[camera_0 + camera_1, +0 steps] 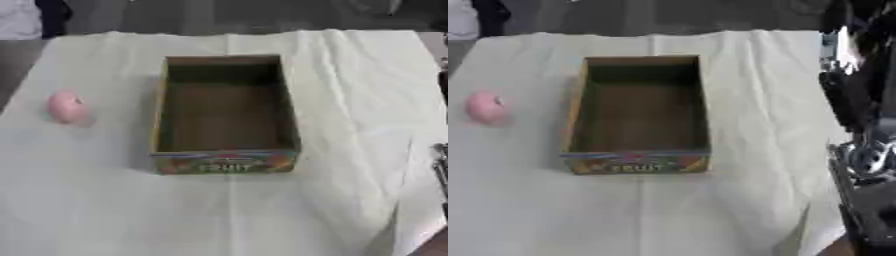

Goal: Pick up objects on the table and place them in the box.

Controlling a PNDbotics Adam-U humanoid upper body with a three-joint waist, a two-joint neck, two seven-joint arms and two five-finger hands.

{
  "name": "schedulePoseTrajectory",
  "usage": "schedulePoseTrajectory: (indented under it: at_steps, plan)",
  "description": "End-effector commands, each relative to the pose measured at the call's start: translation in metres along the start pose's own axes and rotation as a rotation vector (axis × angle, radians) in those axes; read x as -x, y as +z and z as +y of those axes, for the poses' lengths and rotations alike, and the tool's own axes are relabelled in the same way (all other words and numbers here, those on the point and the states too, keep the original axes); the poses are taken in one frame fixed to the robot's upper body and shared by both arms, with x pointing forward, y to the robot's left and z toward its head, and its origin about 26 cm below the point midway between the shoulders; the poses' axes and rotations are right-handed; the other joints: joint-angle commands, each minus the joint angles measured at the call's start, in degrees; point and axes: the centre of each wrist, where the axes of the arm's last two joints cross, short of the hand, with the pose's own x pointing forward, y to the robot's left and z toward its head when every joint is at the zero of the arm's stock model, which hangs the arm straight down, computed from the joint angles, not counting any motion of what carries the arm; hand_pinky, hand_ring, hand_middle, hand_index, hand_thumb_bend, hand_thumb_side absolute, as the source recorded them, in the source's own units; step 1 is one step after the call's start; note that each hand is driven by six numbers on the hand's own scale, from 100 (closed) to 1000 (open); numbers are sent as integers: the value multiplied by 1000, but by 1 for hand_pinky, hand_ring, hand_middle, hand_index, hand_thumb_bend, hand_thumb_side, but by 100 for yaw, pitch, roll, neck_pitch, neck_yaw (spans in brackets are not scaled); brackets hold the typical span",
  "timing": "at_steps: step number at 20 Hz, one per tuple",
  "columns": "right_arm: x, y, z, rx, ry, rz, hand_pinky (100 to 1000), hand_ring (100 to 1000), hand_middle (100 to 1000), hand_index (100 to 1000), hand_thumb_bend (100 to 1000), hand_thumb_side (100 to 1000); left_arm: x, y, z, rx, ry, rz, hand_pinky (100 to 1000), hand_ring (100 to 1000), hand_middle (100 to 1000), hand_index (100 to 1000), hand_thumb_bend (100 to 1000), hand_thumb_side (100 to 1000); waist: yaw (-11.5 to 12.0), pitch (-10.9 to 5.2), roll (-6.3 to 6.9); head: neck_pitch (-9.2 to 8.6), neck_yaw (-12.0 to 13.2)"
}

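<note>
I look down on a bench covered by a pale, creased cloth [332, 115]. Near its middle stands an open rectangular brown cardboard box [225, 114], long side running away from me, its inside bare brown card with nothing visible in it. The near outer wall carries a bright printed band of mixed colours with pale lettering that seems to read "FRUIT". Well apart from the box, off to my left on the cloth, lies a small rounded pink object [66, 107], roughly egg-shaped and smooth-looking, with a small pale or dark mark on its upper right side; I cannot make out what it is beyond that. It rests on the cloth on its own, touching nothing else. Along the right edge of the right eye view I see the black and silver structure of my right arm [866, 150], standing beside the bench edge, away from both the box and the pink object. I cannot pick out the right hand there, so I cannot tell whether its fingers are released or clenched. My left hand shows in neither view.
</note>
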Motion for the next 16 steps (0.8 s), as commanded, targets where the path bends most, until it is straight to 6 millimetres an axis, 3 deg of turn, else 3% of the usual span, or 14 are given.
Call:
schedulePoseTrajectory:
  at_steps: [1,9,16]
  plan:
    - [-6,-5,-3,8,6,-32,692,771,681,838,255,670,-7,-10,8,33,-51,-38,842,665,672,883,100,558,-15,-157,3,105,-14]
    - [-5,-3,-2,0,9,-23,692,771,683,838,252,669,-24,-44,37,223,-492,-143,817,664,677,893,110,482,-48,-319,62,231,-105]
    - [-5,-1,-2,-17,11,-18,692,771,683,838,255,670,-41,-85,48,476,-859,-151,823,701,712,927,128,438,-92,-404,85,211,49]
